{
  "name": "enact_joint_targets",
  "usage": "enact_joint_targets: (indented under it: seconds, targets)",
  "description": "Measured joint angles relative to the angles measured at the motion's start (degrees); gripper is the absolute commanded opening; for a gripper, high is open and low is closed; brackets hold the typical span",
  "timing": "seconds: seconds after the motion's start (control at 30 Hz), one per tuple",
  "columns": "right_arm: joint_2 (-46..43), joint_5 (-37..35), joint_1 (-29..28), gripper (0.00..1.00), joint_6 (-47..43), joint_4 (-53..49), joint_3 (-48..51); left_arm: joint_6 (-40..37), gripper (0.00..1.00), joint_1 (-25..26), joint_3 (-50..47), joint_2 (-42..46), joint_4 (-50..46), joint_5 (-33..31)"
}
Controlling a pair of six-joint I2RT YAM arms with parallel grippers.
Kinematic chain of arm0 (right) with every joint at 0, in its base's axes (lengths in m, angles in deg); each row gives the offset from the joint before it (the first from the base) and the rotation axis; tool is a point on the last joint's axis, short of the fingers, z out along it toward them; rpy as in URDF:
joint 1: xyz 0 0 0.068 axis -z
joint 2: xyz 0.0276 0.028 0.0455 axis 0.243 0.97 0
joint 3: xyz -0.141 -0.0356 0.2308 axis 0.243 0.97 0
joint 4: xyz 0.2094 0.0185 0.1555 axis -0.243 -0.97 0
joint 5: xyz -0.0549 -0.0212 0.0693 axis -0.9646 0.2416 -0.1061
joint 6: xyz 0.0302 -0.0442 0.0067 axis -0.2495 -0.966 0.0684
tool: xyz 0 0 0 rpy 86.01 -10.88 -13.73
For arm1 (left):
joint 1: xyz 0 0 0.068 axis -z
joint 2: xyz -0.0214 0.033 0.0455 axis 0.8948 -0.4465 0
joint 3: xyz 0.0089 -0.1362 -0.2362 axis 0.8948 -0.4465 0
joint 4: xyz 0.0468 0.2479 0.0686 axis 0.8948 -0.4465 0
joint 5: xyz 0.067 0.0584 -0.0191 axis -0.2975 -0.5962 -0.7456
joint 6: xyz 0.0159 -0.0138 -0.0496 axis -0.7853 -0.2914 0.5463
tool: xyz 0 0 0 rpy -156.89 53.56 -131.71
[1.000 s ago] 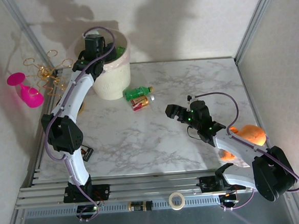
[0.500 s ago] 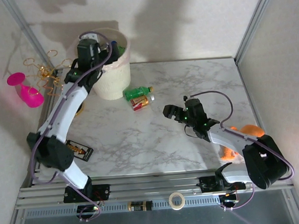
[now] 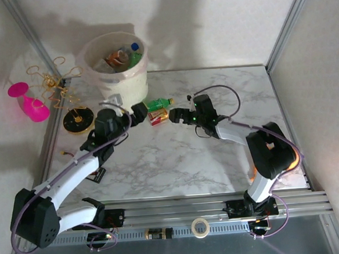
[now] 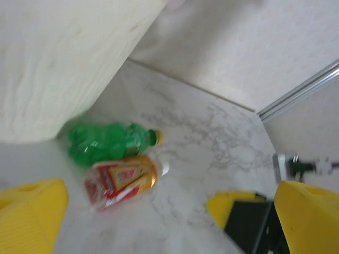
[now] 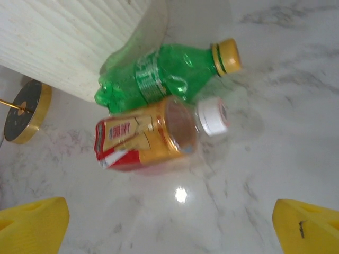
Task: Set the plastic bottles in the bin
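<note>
Two plastic bottles (image 3: 156, 105) beside the bin (image 3: 127, 90), open marble (image 3: 225, 88) rightward

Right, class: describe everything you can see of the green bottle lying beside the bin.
The green bottle is translucent green plastic, dented, with a yellow-orange cap on. It lies on its side on the marble table, base at the foot of the bin, the red-labelled brown bottle lying against it.
</note>
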Motion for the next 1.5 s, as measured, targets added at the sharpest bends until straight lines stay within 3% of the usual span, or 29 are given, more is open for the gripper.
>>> enact_joint_targets:
  seconds: [0.3, 0.67, 0.87, 1.17, 1.5]
  targets:
    - [15.13, 4.31, 0.00, 0.99, -6.27, -0.94, -17.49, 12.70, 1.00, 0.00, -18.95, 5.25, 11.76, -1.88]
    - [26.75, 8.74, 0.00, 0.99, -10.25, -4.46, -30.12, 14.08, 1.00, -0.02, -20.22, 5.11, 14.19, -1.81]
    - [27.10, 10.29, -0.02, 0.99, -10.69, -5.05, -29.83, 13.84, 1.00, -0.02, -20.22, 5.11, 14.21, -1.84]
    - [20.87, 10.40, -1.68, 0.99, -11.17, -3.69, -19.43, 13.84, 1.00, -0.02, -20.22, 3.93, 14.88, -2.01]
    - [18.93, 7.10, -6.16, 0.91, -13.25, -4.92, -17.33, 14.10, 1.00, -0.02, -20.20, 2.54, 16.28, -1.81]
